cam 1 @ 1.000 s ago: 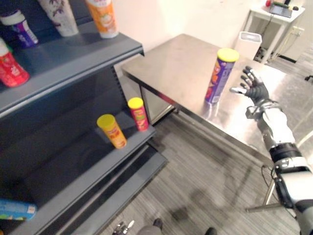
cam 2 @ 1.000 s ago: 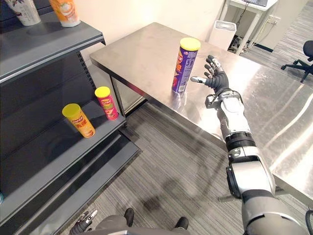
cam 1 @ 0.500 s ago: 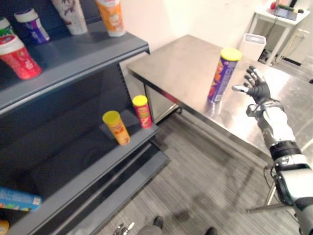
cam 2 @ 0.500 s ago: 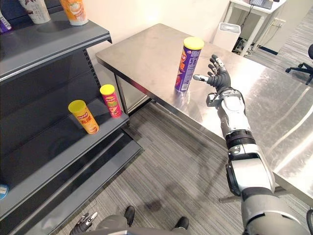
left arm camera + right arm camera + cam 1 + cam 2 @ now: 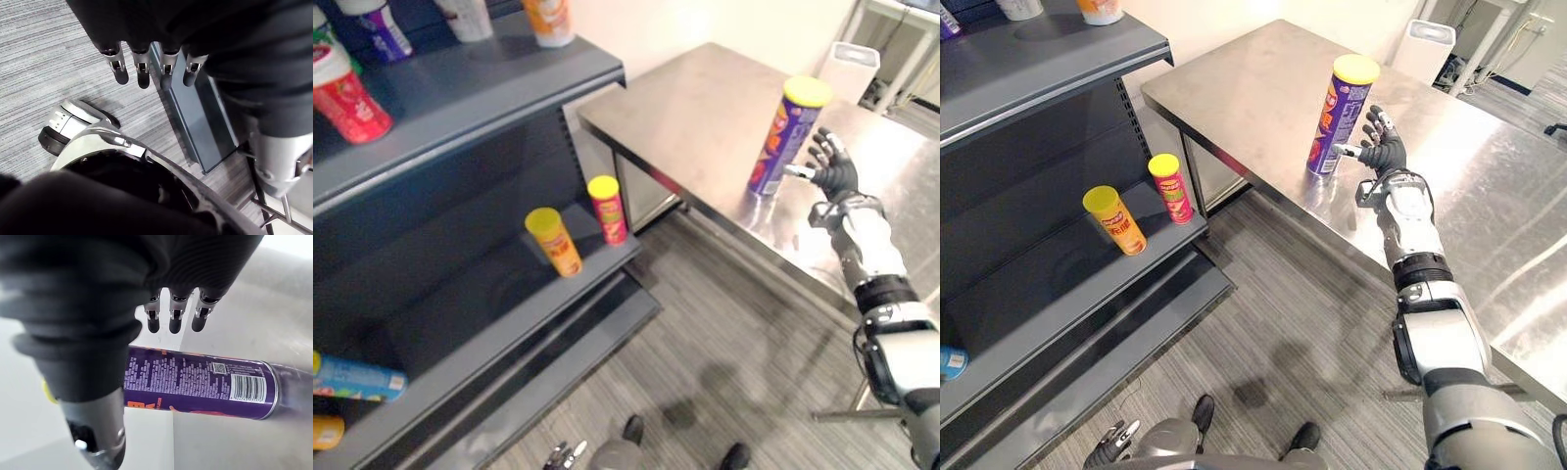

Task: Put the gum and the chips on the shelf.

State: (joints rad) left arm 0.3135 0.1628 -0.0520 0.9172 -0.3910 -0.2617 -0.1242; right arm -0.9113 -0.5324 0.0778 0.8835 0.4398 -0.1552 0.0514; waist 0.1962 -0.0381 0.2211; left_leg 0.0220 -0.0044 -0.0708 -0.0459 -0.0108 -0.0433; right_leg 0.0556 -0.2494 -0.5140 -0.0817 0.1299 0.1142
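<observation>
A brushed steel tabletop (image 5: 1253, 88) on metal legs stands against a cream wall (image 5: 695, 24). Just beside its near corner rises a dark grey shelf unit (image 5: 460, 93) with several boards. A grey streaked floor (image 5: 1312, 313) runs beneath the tabletop. A white bin (image 5: 1427, 44) stands beyond its far edge. Bright light glares off its right part.

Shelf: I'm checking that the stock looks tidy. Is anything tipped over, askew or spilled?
No: the light blue container at the shelf's far left, the yellow can and red can stand upright. Nothing looks spilled or damaged.
</observation>
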